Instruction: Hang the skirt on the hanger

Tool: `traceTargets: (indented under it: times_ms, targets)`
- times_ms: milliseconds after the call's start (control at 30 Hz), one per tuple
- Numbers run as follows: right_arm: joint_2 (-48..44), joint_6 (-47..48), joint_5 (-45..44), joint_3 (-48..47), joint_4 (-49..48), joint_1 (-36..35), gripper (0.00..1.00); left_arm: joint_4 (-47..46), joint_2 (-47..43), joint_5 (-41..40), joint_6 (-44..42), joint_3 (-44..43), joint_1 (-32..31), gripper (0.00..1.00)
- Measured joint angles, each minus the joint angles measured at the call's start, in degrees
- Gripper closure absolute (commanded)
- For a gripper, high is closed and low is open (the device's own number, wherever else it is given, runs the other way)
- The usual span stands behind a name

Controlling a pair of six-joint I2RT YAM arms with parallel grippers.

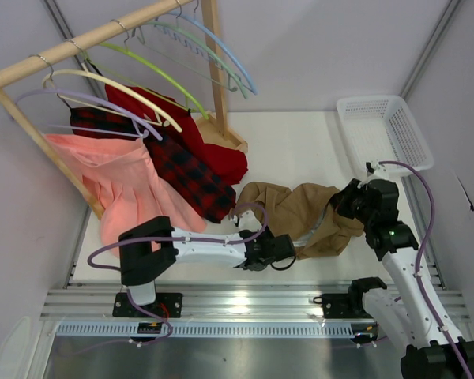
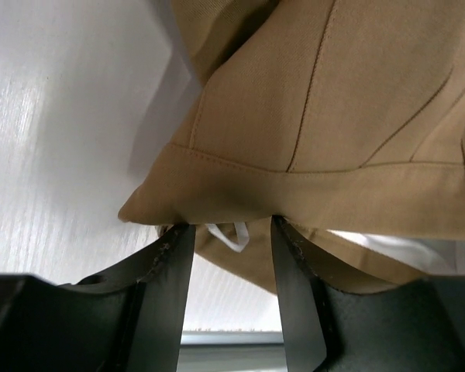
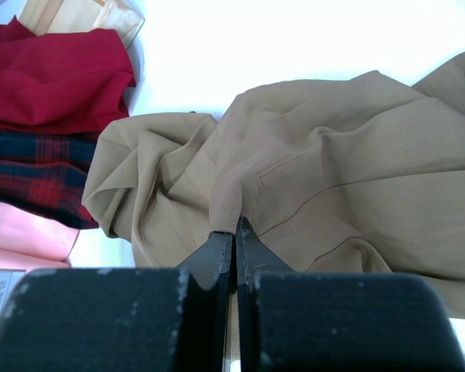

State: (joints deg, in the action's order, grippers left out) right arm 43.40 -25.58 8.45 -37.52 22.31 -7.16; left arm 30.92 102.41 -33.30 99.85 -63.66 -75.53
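Observation:
The tan skirt (image 1: 296, 209) lies crumpled on the white table between my two arms. My right gripper (image 3: 235, 225) is shut on a raised fold of the skirt (image 3: 333, 170) near a stitched seam; from above it (image 1: 341, 207) sits at the skirt's right end. My left gripper (image 2: 229, 226) stands open at the skirt's near hem (image 2: 294, 178). The cloth drapes over both fingertips (image 2: 178, 232), and a white loop hangs between them. From above it (image 1: 292, 246) is at the skirt's front edge. The pale sage-green hanger (image 1: 196, 45) hangs on the wooden rail at the back left.
The rack also carries a light blue hanger (image 1: 235, 67), a lime hanger (image 1: 154, 71) and others. A red garment (image 1: 213, 150), a plaid skirt (image 1: 186, 170) and a pink skirt (image 1: 126, 185) spread below it. A white basket (image 1: 383, 130) stands at the back right.

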Motion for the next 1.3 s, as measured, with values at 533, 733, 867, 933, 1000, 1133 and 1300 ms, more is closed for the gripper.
traceTargets:
  times_ms: [533, 733, 867, 933, 1000, 1133, 1300]
  targets:
    - [-0.94, -0.07, -0.09, 0.00, 0.13, 0.15, 1.00, -2.47, 0.70, 0.44, -1.36, 0.72, 2.47, 0.98]
    - [0.59, -0.04, -0.68, 0.00, 0.09, 0.17, 1.00, -3.39, -0.98, -0.07, -5.55, 3.61, 2.78, 1.00]
    - [2.19, -0.09, -1.11, 0.00, -0.09, 0.26, 1.00, -5.38, -9.35, -1.03, -12.79, 9.44, 2.78, 1.00]
    - [2.75, -0.11, -1.49, 0.02, -0.24, 0.33, 1.00, -6.71, -15.21, -1.42, -17.77, 11.87, 2.82, 1.00]
    - [2.82, -0.09, -1.70, 0.13, -0.42, 0.44, 1.00, -8.07, -21.05, -2.19, -23.50, 13.29, 2.84, 1.00]
    - [2.19, -0.09, -1.84, 0.66, -0.70, 0.66, 1.00, -10.60, -30.23, -1.66, -34.47, 14.58, 4.61, 1.00]
    - [-0.74, -0.28, -0.09, 1.07, 0.00, 0.66, 1.00, -12.07, -40.87, 3.76, -49.18, 16.74, 12.74, 1.00]
